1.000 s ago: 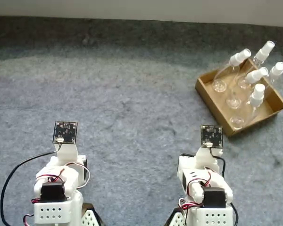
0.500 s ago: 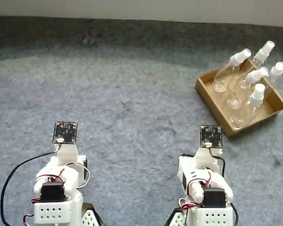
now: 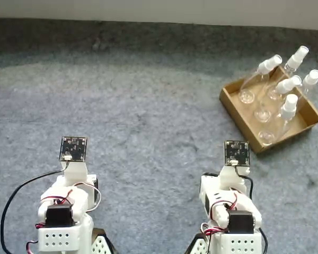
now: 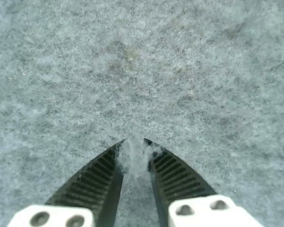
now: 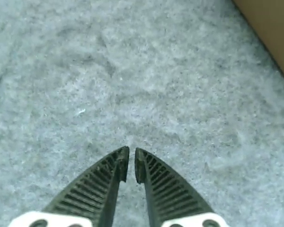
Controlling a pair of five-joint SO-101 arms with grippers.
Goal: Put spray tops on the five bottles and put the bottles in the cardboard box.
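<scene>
The cardboard box [image 3: 236,112] lies at the far right of the grey carpet. Several clear bottles [image 3: 280,120] lean inside it, each with a white spray top [image 3: 291,101]. Both arms are folded back at the near edge, the left arm [image 3: 69,201] and the right arm [image 3: 230,203], well short of the box. In the left wrist view my left gripper [image 4: 134,141] hangs just over bare carpet, shut and holding nothing. My right gripper [image 5: 131,151] is shut over carpet as well, with a corner of the box [image 5: 273,29] farther off.
Grey carpet [image 3: 148,106] covers the whole table between the arms and the box. A pale wall strip [image 3: 159,10] runs along the far edge. A black cable [image 3: 13,198] loops beside the left arm's base.
</scene>
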